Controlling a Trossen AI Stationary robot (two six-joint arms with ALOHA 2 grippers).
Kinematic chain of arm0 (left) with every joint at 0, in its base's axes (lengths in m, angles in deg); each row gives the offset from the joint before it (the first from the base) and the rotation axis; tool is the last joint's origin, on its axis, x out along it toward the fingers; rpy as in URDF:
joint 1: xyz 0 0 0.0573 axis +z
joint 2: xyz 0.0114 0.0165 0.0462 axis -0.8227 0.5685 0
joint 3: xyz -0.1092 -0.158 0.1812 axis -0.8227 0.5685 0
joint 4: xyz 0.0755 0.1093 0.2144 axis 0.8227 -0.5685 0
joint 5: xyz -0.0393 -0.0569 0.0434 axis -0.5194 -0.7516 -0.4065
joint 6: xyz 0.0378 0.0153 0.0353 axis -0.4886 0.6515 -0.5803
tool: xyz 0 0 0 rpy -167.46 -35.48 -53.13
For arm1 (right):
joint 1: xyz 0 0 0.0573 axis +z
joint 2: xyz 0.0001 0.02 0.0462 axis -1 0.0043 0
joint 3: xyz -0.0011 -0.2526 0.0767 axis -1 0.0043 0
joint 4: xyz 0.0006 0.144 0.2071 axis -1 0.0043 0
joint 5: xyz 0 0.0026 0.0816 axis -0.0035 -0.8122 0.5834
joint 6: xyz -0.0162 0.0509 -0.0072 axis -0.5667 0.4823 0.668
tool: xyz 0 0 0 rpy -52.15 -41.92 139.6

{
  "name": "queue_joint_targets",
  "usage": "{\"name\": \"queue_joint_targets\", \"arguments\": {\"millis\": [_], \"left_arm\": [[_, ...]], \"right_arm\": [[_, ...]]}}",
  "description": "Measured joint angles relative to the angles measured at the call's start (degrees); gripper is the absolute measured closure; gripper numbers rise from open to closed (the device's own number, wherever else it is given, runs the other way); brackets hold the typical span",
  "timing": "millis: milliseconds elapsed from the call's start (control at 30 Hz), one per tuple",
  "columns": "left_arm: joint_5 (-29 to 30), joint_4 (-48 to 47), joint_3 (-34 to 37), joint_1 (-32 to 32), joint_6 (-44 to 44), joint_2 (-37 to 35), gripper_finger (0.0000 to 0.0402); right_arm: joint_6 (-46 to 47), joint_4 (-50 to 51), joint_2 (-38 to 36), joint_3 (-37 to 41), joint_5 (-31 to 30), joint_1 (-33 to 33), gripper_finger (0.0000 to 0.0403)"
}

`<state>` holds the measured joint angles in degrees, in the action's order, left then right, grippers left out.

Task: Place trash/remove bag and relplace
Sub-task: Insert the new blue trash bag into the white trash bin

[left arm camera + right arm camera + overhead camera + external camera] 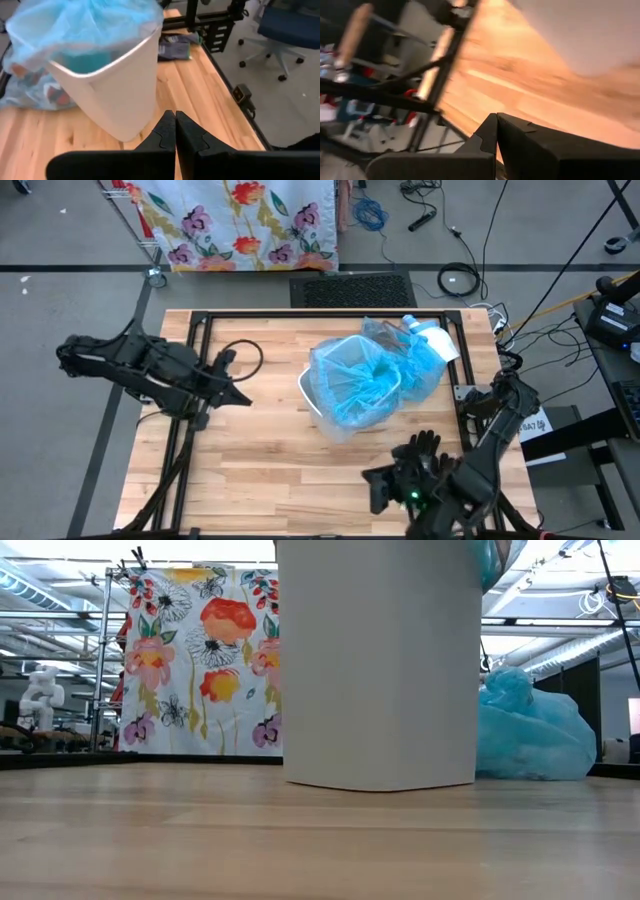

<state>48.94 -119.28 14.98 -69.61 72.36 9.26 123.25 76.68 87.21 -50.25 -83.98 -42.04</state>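
A white trash bin (335, 395) with a blue bag (365, 375) in it stands mid-counter (260, 470), and a full blue bag (535, 735) lies just beside it. The left hand (240, 395) is pinched shut and empty, near the bin. The right hand (380, 485), also shut and empty, is at the counter's near edge.

Bin (380, 660) top cut off (contents perhaps hidden).

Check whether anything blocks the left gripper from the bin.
Nothing visible does. The left gripper, shut, points at the white bin lined with a blue bag; only bare table lies between them.
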Motion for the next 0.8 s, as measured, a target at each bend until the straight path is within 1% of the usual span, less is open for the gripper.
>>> {"name": "queue_joint_targets", "arguments": {"millis": [67, 167, 233, 300, 367, 467, 567, 633, 700, 733, 800], "left_arm": [[-1.0, 1.2, 1.9, 1.5, 0.0, -0.6, 0.0401], [-3.2, 3.0, 3.8, 4.8, 0.0, -1.4, 0.0401], [-5.0, 4.2, 5.0, 7.5, -0.1, -1.7, 0.0401], [-7.0, 6.0, 6.4, 10.9, -0.6, -1.7, 0.0401], [-9.4, 6.4, 7.7, 14.8, -1.5, -1.7, 0.0401], [-15.9, 10.8, 10.9, 20.9, -1.7, -0.8, 0.0401], [-21.2, 15.5, 13.9, 26.4, -1.1, 1.4, 0.0402], [-25.1, 18.1, 15.3, 29.7, -1.1, 3.0, 0.0402], [-29.8, 18.8, 15.5, 32.5, -1.1, 5.6, 0.0402], [-32.1, 19.5, 15.5, 33.6, -1.1, 6.8, 0.0402], [-35.1, 20.9, 15.4, 34.9, -0.2, 8.9, 0.0402]], "right_arm": [[7.2, 5.6, 0.5, 0.0, 1.4, 1.8, 0.0403], [18.8, 15.4, 1.2, 0.0, 6.3, 4.1, 0.0403], [23.4, 20.9, 1.2, 0.0, 8.6, 5.1, 0.0403], [22.9, 23.3, 1.2, 0.0, 8.1, 5.8, 0.0403], [22.4, 26.3, 1.1, 0.0, 5.1, 6.0, 0.0403], [18.1, 26.4, 0.7, 1.8, 2.2, 5.0, 0.0403], [15.6, 26.1, 0.7, 5.5, 3.0, 3.0, 0.0403], [15.8, 26.2, 0.4, 8.8, 3.0, 1.7, 0.0403], [16.8, 26.1, -0.8, 12.6, 3.2, 0.3, 0.0403], [16.9, 25.8, -1.7, 14.5, 3.8, -0.5, 0.0403], [16.3, 25.3, -4.1, 18.4, 7.9, -2.6, 0.0403]]}}
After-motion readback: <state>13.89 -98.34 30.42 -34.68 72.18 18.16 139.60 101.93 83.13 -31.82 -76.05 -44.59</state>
